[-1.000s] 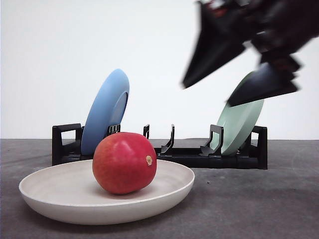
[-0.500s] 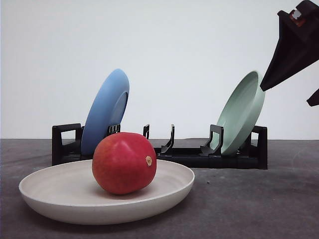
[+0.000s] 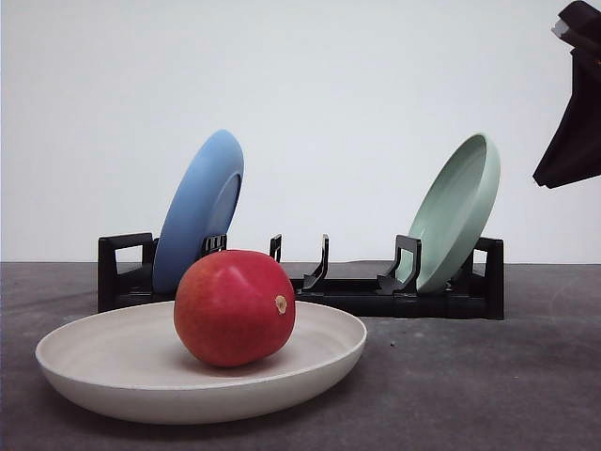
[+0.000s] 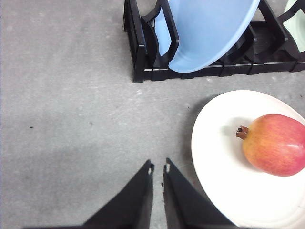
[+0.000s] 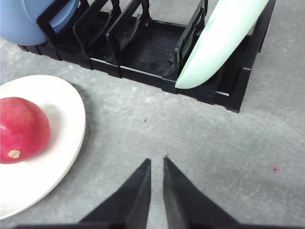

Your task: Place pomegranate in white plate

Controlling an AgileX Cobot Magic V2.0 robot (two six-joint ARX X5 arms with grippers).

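Note:
The glossy red pomegranate (image 3: pixel 235 308) lies inside the white plate (image 3: pixel 66 362) at the front left of the table, its tan nub pointing right. Both wrist views show the pomegranate (image 4: pixel 275 144) (image 5: pixel 21 129) resting on the white plate (image 4: pixel 214 157) (image 5: pixel 66 102). My left gripper (image 4: pixel 158 166) is shut and empty over bare table, just beside the plate's rim. Over the grey table right of the plate and in front of the rack, my right gripper (image 5: pixel 156 161) is shut and empty. One of its dark fingers (image 3: pixel 575 141) hangs high at the right edge of the front view.
A black dish rack (image 3: pixel 357 296) stands behind the plate. A blue plate (image 3: pixel 199 211) leans in its left slot and a pale green plate (image 3: pixel 455 211) in its right slot. Grey tabletop (image 3: pixel 488 376) stretches to the front right.
My right gripper has swung from above the rack out to the right edge of the front view, and its fingers have come together. The pomegranate and plate have not moved.

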